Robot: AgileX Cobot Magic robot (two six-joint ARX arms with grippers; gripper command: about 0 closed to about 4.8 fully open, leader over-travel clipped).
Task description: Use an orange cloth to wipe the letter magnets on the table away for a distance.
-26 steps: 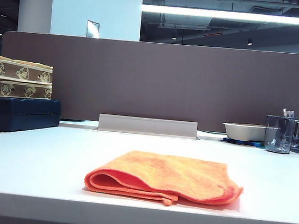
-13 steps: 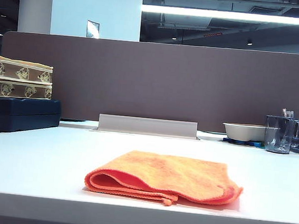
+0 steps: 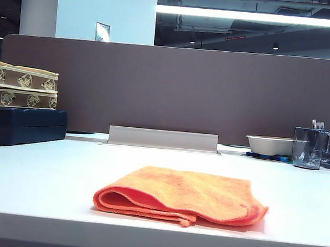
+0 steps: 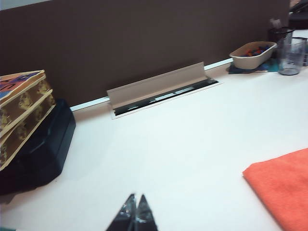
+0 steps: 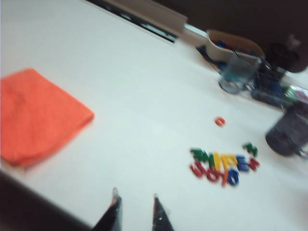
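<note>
The orange cloth (image 3: 181, 194) lies folded on the pale table (image 3: 43, 176) near its front edge; no gripper shows in the exterior view. In the left wrist view my left gripper (image 4: 135, 196) hovers over bare table, its tips shut together on nothing, with the cloth (image 4: 284, 185) off to one side. My right gripper (image 5: 134, 195) is open above the table's near edge, nothing between its fingers. From it the cloth (image 5: 36, 115) lies to one side and the letter magnets (image 5: 221, 166), a red, yellow, green and blue cluster, to the other. One small red piece (image 5: 220, 121) sits apart.
A dark blue case (image 3: 19, 124) carrying patterned boxes (image 3: 16, 89) stands at the back left. A brown partition (image 3: 174, 89) with a raised cable flap (image 3: 163, 138) closes the back. A beige bowl (image 3: 268, 145) and clear cup (image 3: 307, 148) stand back right; a dark mug (image 5: 288, 130) stands near the magnets.
</note>
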